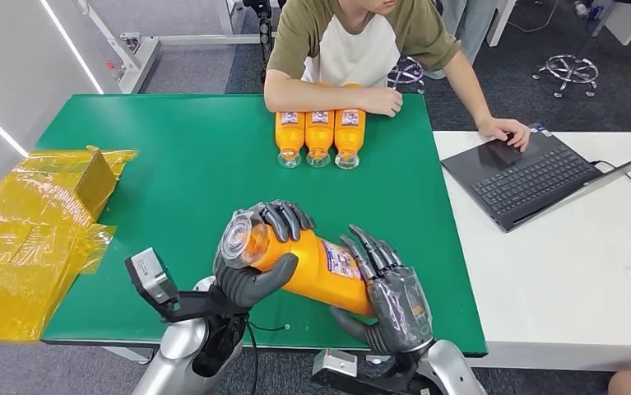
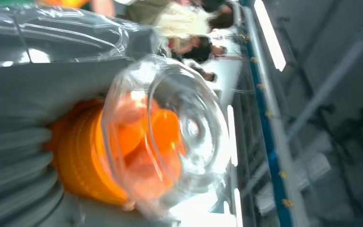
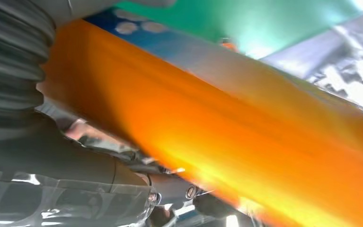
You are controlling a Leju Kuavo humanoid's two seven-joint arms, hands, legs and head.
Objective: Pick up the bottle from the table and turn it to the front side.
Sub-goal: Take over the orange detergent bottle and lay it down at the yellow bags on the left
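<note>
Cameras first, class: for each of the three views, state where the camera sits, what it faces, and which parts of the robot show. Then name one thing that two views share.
Head view: high on the body, looking forward and down at the green table; both arms and the left robot hand and right robot hand grip the bottle.
Left wrist view: behind the left robot hand, facing the bottle's clear cap.
Right wrist view: behind the right robot hand, facing the bottle's orange side.
Shared: all show the bottle.

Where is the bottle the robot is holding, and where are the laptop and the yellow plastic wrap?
bottle (image 1: 316, 267), head view, on its orange body.
laptop (image 1: 526, 177), head view, on its keyboard.
yellow plastic wrap (image 1: 28, 239), head view, on its crinkled middle.
</note>
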